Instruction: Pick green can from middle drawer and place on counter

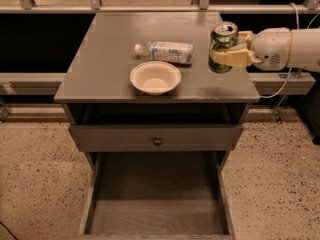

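Observation:
The green can (pixel 221 45) is upright, dark green with pale mottling and a silver top, held in my gripper (pixel 231 50). The gripper comes in from the right on a white arm, its yellowish fingers (pixel 231 58) shut around the can's right side. The can is over the right part of the counter (pixel 110 59), its base clear of the surface. The middle drawer (pixel 157 214) is pulled fully out below, its wood-grain floor bare.
A white bowl (pixel 155 77) sits on the counter's front middle. A clear plastic bottle (pixel 165 51) with a white-blue label lies on its side behind it. A shut drawer with a round knob (pixel 157 141) is above the open one. Speckled floor surrounds the cabinet.

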You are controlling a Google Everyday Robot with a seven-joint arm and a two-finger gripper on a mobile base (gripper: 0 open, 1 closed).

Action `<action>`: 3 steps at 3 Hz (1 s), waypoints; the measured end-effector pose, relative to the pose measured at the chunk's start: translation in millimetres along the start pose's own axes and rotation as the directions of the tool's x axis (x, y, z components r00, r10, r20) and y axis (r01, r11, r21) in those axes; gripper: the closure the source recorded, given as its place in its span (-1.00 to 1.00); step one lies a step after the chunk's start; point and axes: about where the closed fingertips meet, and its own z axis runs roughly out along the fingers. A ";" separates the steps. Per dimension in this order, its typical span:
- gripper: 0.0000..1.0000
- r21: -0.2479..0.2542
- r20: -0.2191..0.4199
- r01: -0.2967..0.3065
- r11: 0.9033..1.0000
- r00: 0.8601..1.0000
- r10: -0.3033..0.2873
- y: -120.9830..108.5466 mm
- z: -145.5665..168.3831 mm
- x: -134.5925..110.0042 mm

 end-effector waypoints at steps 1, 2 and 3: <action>1.00 -0.115 -0.121 -0.099 0.988 0.989 0.085 41.6 -0.5 -27.2; 1.00 -0.143 -0.161 -0.195 0.970 0.972 0.171 58.9 0.2 -46.2; 0.64 -0.165 -0.121 -0.275 0.947 0.959 0.257 68.4 10.2 -65.0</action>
